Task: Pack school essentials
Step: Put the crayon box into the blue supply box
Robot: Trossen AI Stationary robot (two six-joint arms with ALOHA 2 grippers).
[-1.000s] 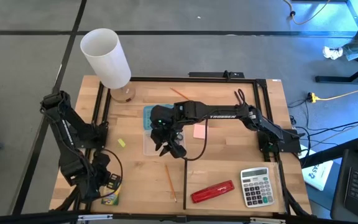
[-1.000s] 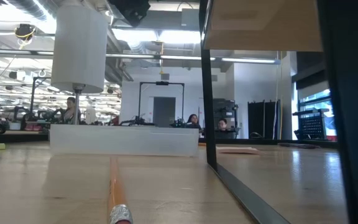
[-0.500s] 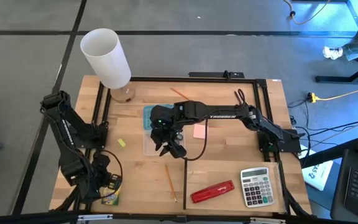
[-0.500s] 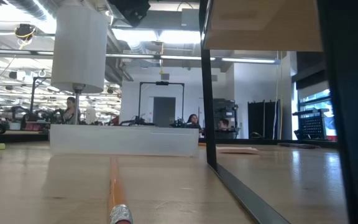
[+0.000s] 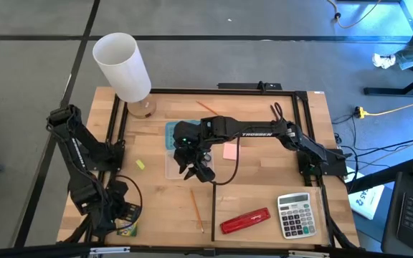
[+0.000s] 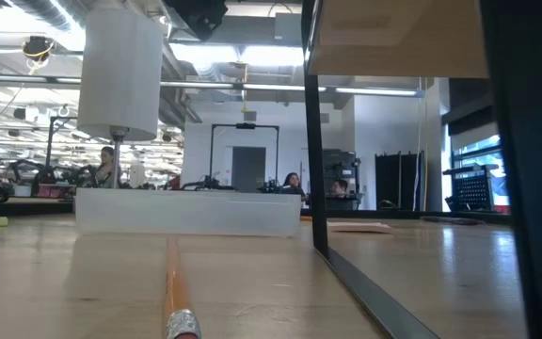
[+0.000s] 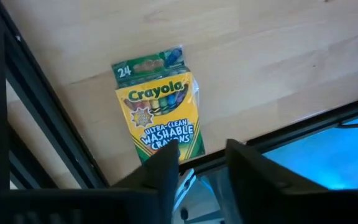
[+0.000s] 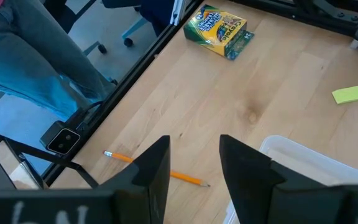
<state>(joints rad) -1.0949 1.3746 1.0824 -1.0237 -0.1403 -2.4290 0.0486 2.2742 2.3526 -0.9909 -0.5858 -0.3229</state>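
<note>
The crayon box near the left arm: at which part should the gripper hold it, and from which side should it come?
The crayon box lies flat on the table, close to the edge frame, with the left gripper open above it. Probably best to come straight down and close across its two long sides, near the middle: that is its narrower width, and the flat pose leaves no other edge free.

Overhead view. The right gripper (image 5: 196, 168) is hovering over a clear tray (image 5: 172, 163) at table centre, beside a pink sticky-note pad (image 5: 230, 150). The left gripper (image 5: 117, 215) is hanging above the crayon box (image 5: 127, 230). Red stapler (image 5: 244, 221) and calculator (image 5: 295, 213) are lying near the front edge.
</note>
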